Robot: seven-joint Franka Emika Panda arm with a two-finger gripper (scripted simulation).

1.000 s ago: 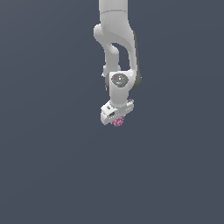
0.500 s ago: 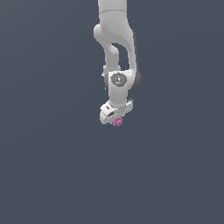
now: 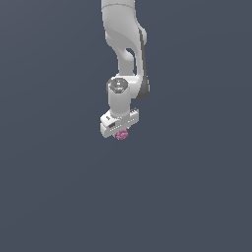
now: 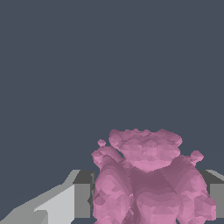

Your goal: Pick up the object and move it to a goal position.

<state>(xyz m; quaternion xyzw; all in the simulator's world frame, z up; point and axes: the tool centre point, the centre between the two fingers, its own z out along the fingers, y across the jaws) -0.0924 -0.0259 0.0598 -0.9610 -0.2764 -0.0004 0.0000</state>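
The object is a tiny pink-magenta lumpy blob (image 3: 122, 134), seen just under the white gripper (image 3: 121, 132) in the exterior view. In the wrist view the blob (image 4: 148, 179) fills the space between the two grey fingertips (image 4: 82, 197), which press on its sides. The gripper is shut on the blob and points downward from the white arm (image 3: 125, 59). The fingers are mostly hidden by the hand in the exterior view.
A plain dark grey-blue surface (image 3: 59, 187) lies all around. No other objects or edges show in either view.
The arm and gripper have shifted slightly toward the exterior view's left and a little up, carrying the blob with them.
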